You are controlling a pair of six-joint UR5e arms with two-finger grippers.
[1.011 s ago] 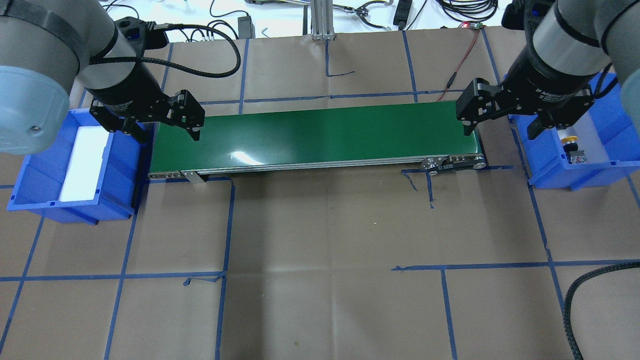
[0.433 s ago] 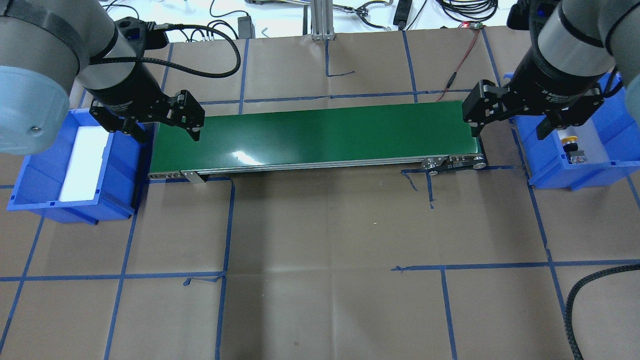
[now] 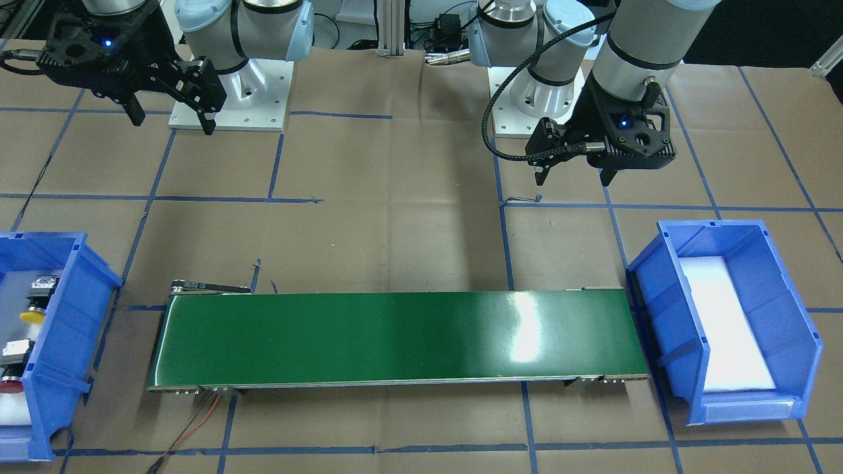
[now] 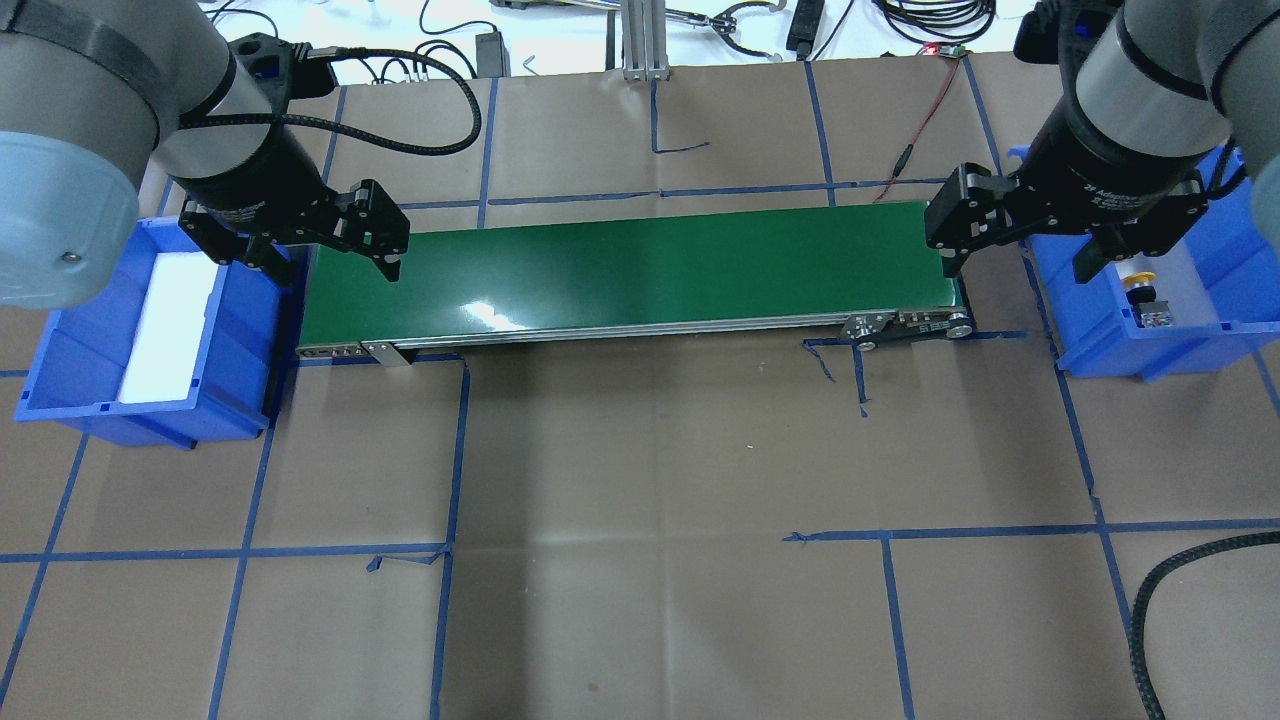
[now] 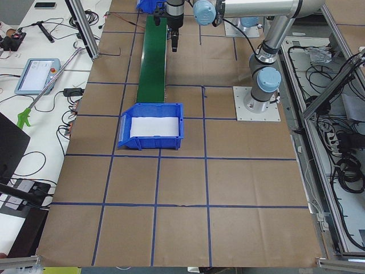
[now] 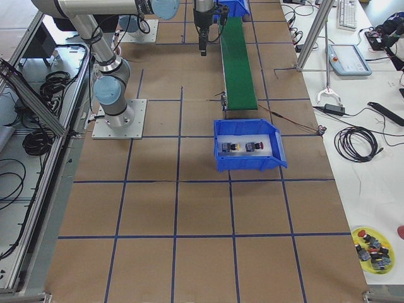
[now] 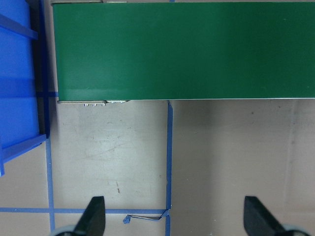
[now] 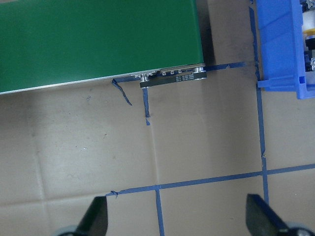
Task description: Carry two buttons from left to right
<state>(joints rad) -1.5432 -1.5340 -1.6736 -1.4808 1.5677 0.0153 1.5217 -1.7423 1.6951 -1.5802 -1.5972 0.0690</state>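
Observation:
The yellow button (image 3: 31, 315) and the red button (image 3: 9, 384) lie on white foam in the blue bin (image 3: 66, 309) on my right side. The exterior right view shows the yellow button (image 6: 230, 147) and the red button (image 6: 252, 146) side by side. In the overhead view the yellow button (image 4: 1140, 285) shows and the right gripper hides part of the bin. My right gripper (image 4: 1018, 268) hangs open and empty over the bare table beside the belt's right end. My left gripper (image 4: 325, 265) hangs open and empty above the bare table beside the belt's left end.
A green conveyor belt (image 4: 630, 275) runs between the two bins. The left blue bin (image 4: 60, 340) holds only a white foam pad. Brown paper with blue tape lines covers the table. Cables lie along the far edge (image 4: 450, 60).
My right gripper has shifted a little to the right and away, nearer the right bin. My left arm has not moved.

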